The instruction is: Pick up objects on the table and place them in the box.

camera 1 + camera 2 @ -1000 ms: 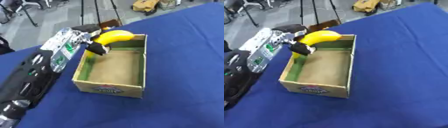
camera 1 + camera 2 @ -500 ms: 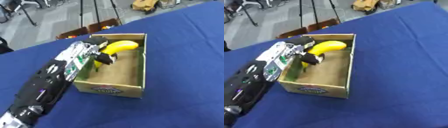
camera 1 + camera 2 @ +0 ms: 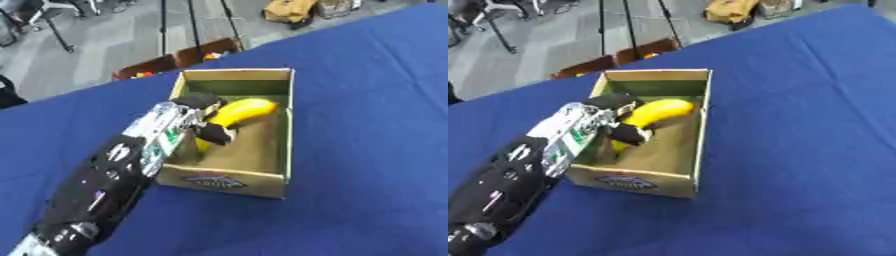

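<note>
A yellow banana (image 3: 234, 114) lies low inside the open cardboard box (image 3: 278, 157), slanting from the far right down to the left wall. My left hand (image 3: 203, 118) reaches over the box's left wall from the lower left, its fingers curled round the banana's lower end. The box stands on the blue tablecloth (image 3: 367, 125) with a printed label on its front face. My right hand shows in neither view.
Beyond the table's far edge is grey floor with brown boxes (image 3: 175, 61), stand legs and a tan bag (image 3: 289, 10). Blue cloth stretches wide to the right of the box and in front of it.
My left hand has carried the banana from above the box's far left corner down into the box. The camera has hardly moved, so the box sits in the same place in the picture.
</note>
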`<state>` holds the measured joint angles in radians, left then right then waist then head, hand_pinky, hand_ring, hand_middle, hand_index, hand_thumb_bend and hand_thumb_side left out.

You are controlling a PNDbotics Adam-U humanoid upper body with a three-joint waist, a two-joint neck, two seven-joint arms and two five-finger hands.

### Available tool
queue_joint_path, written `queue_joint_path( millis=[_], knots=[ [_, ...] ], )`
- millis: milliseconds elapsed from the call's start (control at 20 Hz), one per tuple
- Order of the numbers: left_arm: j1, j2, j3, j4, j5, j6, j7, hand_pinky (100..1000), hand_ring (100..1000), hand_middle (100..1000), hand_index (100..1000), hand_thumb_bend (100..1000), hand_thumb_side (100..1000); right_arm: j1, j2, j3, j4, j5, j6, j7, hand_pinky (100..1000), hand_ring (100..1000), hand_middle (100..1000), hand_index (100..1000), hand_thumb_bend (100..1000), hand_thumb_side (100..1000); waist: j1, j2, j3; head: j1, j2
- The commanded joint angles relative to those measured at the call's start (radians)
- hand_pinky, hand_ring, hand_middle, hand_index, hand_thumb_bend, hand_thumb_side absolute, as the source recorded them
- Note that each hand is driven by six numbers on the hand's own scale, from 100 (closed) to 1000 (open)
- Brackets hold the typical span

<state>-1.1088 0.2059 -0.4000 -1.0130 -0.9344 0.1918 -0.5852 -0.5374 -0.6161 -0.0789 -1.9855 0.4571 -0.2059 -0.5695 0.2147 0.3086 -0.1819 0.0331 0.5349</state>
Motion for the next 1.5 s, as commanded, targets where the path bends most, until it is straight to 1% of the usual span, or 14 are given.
queue_joint_path(
  millis=[50,100,150,300,350,400,450,500,600,800,1000,1150,1350,1500],
  knots=[
    [-0.016,0.018,-0.002,-0.025,-0.025,0.005,-0.057,462,647,834,929,100,694,-0.011,-0.011,-0.007,-0.014,-0.001,0.001,-0.005,719,864,836,912,100,1000,-0.017,-0.018,0.003,0.001,-0.006],
    [-0.016,0.019,-0.003,-0.032,-0.026,0.006,-0.073,539,710,847,935,100,699,-0.01,-0.011,-0.007,-0.014,-0.001,0.001,-0.005,720,864,836,912,100,1000,-0.018,-0.018,0.004,0.001,-0.005],
    [-0.016,0.021,-0.004,-0.04,-0.027,0.007,-0.084,562,729,853,938,100,702,-0.009,-0.011,-0.008,-0.014,0.0,0.002,-0.005,720,864,836,912,100,1000,-0.018,-0.019,0.004,0.001,-0.005],
    [-0.015,0.024,-0.006,-0.056,-0.028,0.012,-0.103,562,729,853,938,100,702,-0.009,-0.01,-0.008,-0.014,0.0,0.002,-0.006,720,864,836,912,100,1000,-0.019,-0.019,0.005,0.001,-0.005],
    [-0.015,0.023,-0.007,-0.06,-0.027,0.013,-0.107,1000,1000,969,1000,324,840,-0.009,-0.01,-0.008,-0.014,0.0,0.002,-0.006,719,864,836,912,100,1000,-0.02,-0.019,0.005,0.001,-0.004],
    [-0.014,0.023,-0.01,-0.068,-0.02,0.007,-0.115,1000,1000,975,1000,357,860,-0.008,-0.01,-0.009,-0.014,0.0,0.003,-0.006,719,864,836,912,100,1000,-0.023,-0.02,0.007,0.001,-0.002],
    [-0.014,0.025,-0.013,-0.077,-0.01,0.002,-0.125,1000,1000,1000,1000,447,906,-0.007,-0.01,-0.009,-0.014,0.001,0.004,-0.006,719,864,836,912,100,1000,-0.025,-0.02,0.009,0.001,-0.001],
    [-0.013,0.028,-0.014,-0.086,0.003,-0.002,-0.134,1000,1000,1000,1000,499,931,-0.006,-0.009,-0.01,-0.014,0.001,0.005,-0.006,719,864,836,912,100,1000,-0.027,-0.021,0.01,0.001,0.001],
    [-0.013,0.034,-0.015,-0.106,0.032,-0.001,-0.149,1000,1000,1000,1000,547,963,-0.006,-0.008,-0.01,-0.014,0.001,0.007,-0.006,719,864,836,912,100,1000,-0.03,-0.021,0.013,0.002,0.004],
    [-0.016,0.046,-0.01,-0.169,0.084,0.023,-0.149,1000,1000,1000,1000,551,973,-0.005,-0.008,-0.01,-0.014,0.001,0.011,-0.005,719,864,836,912,100,1000,-0.033,-0.022,0.017,0.003,0.01],
    [-0.021,0.061,0.017,-0.251,0.135,0.049,-0.123,1000,1000,1000,1000,563,1000,-0.005,-0.007,-0.01,-0.014,0.002,0.013,-0.005,719,864,836,912,100,1000,-0.037,-0.023,0.02,0.001,0.015],
    [-0.022,0.076,0.039,-0.308,0.176,0.061,-0.104,1000,1000,1000,1000,541,1000,-0.003,-0.007,-0.011,-0.014,0.003,0.014,-0.006,719,864,836,912,100,1000,-0.038,-0.023,0.022,-0.003,0.018],
    [-0.016,0.091,0.071,-0.38,0.233,0.077,-0.067,1000,1000,1000,1000,481,1000,-0.002,-0.007,-0.013,-0.014,0.003,0.015,-0.009,719,864,835,912,100,1000,-0.039,-0.024,0.026,-0.009,0.019],
    [-0.008,0.104,0.09,-0.43,0.277,0.085,-0.032,1000,1000,1000,1000,461,1000,0.0,-0.007,-0.014,-0.014,0.004,0.016,-0.011,719,864,835,912,100,1000,-0.04,-0.024,0.029,-0.015,0.019]
  ],
)
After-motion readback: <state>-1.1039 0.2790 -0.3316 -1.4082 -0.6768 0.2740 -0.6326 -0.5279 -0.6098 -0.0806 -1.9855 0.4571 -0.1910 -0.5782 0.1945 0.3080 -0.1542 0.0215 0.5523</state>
